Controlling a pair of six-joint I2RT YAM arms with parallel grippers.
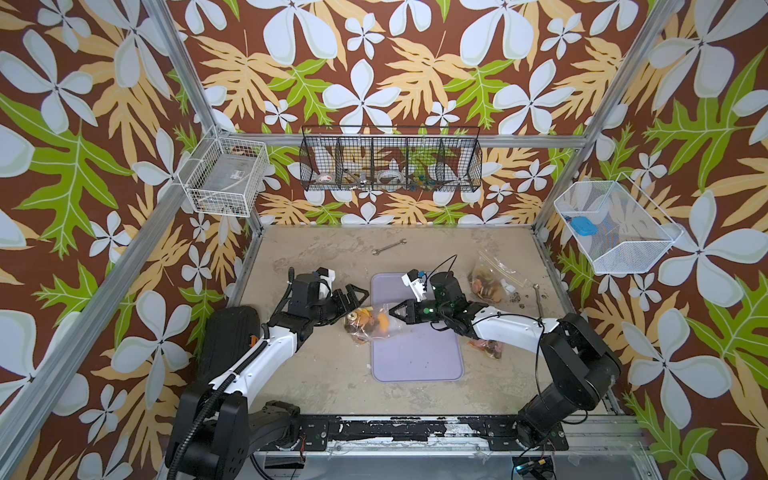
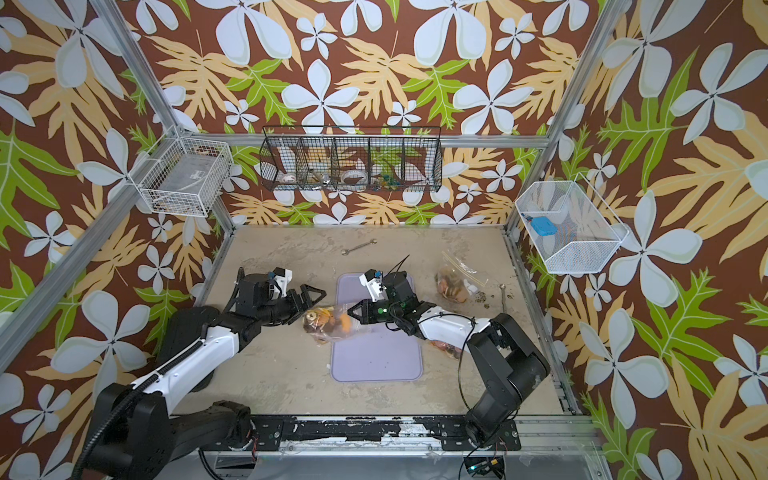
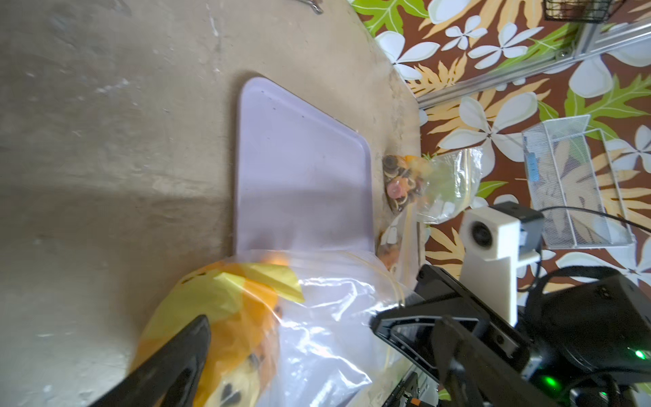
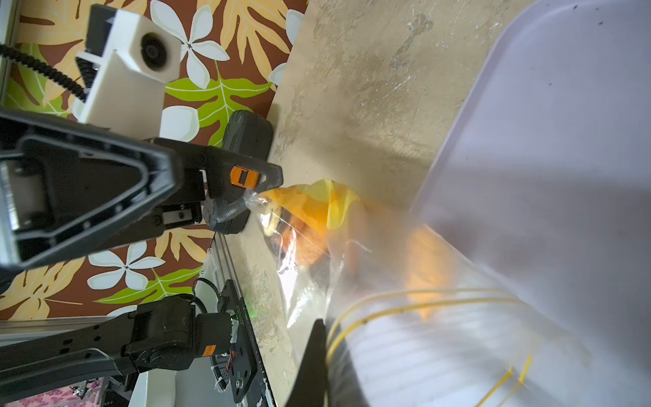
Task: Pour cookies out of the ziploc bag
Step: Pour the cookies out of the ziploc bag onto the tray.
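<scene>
A clear ziploc bag (image 1: 376, 328) sits across the left edge of a lavender tray (image 1: 415, 357), in the middle of the counter (image 1: 316, 257). Its cookies (image 1: 358, 323), brown and orange, are bunched in the closed end, over the bare counter. The yellow-striped zip end is over the tray. The bag's long axis therefore runs from one arm to the other.

The right fingers (image 1: 391, 314) are closed on the plastic at the zip end. The left fingers (image 1: 358, 294) are spread wide at the cookie end, one on either side of the bag's bottom corner, not gripping it. Whether they touch the plastic cannot be told.

The left arm is nearer the cookies. Its likely next move is to close on that corner and lift it, so the cookies slide toward the mouth and onto the tray. Whether the zip is open cannot be told.
</scene>
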